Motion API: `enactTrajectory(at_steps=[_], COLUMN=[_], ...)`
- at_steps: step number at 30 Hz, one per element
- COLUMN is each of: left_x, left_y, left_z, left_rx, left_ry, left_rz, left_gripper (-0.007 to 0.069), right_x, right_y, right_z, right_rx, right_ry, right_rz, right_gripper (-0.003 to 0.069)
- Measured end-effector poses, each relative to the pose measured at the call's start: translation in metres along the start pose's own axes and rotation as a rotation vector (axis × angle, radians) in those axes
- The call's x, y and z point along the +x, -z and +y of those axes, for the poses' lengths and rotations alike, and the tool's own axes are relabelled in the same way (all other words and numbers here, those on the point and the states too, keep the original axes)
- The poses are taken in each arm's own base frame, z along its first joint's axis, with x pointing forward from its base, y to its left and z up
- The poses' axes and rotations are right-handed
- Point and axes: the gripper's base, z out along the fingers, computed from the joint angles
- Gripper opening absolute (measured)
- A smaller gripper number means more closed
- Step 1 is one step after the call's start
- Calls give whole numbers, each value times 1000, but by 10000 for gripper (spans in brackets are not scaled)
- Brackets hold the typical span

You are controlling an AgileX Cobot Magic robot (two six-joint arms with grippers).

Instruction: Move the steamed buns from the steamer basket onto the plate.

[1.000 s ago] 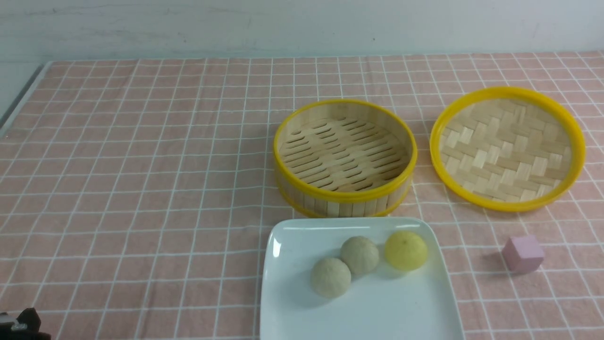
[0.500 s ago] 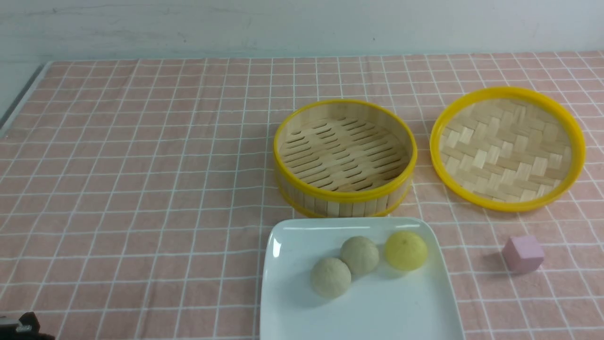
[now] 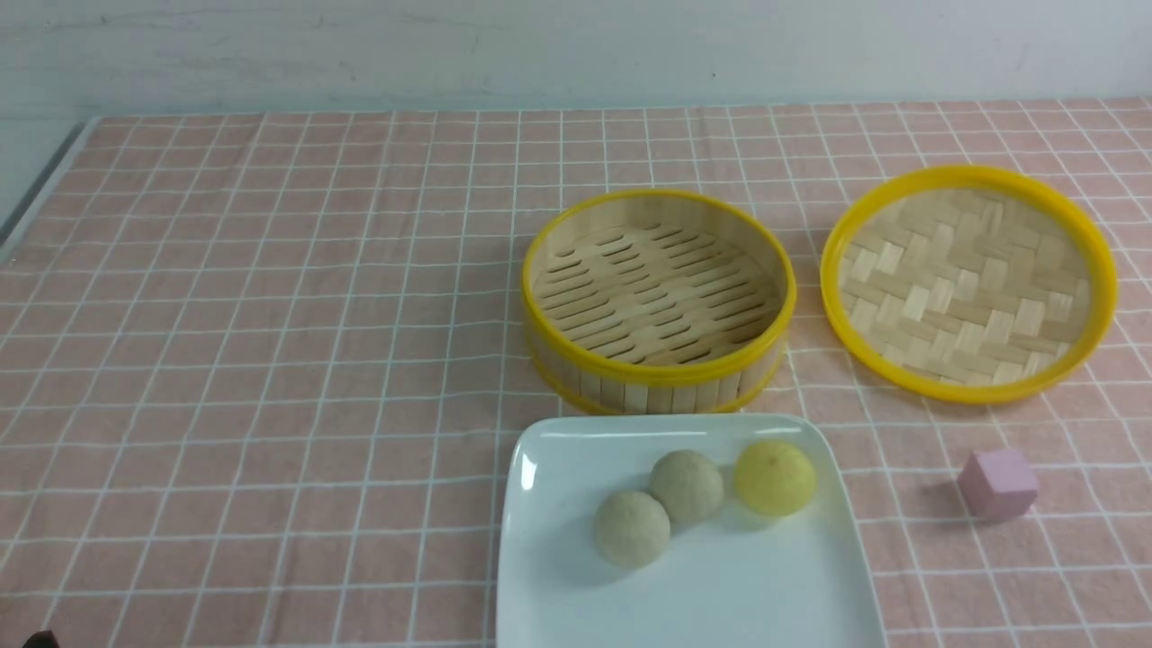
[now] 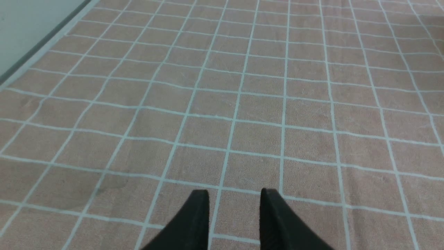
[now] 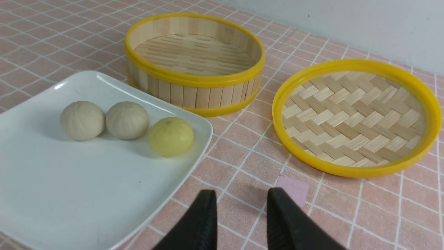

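Steamed buns (image 3: 686,486): three, on the plate (image 3: 720,603).
Steamer basket (image 3: 657,382): at the plate's 12 o'clock.
Left hand (image 4: 235,196): apart, above the desk (image 4: 242,104).
Right hand (image 5: 241,196): apart.

woven tray (image 3: 967,283), pink cube (image 3: 997,484), checked cloth (image 3: 270,315)

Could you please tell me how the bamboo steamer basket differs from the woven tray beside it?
The steamer basket has a tall upright slat wall; the woven tray is shallow. The basket's floor is slatted with slots; the tray's is a checker weave. Both are round, yellow-rimmed and empty.
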Motion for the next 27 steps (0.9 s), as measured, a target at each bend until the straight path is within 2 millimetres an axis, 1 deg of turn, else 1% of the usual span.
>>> enactTrajectory(at_steps=[3,27], left_x=[0,0], left_y=[2,3], left_z=[0,0], left_rx=[-1,-2], left_ry=[2,2], left_rz=[-19,-15], left_gripper=[239,239], right_x=[0,0], right_y=[0,0], right_z=[0,0], right_rx=[0,0], right_ry=[0,0], right_rz=[0,1], right_gripper=[229,236])
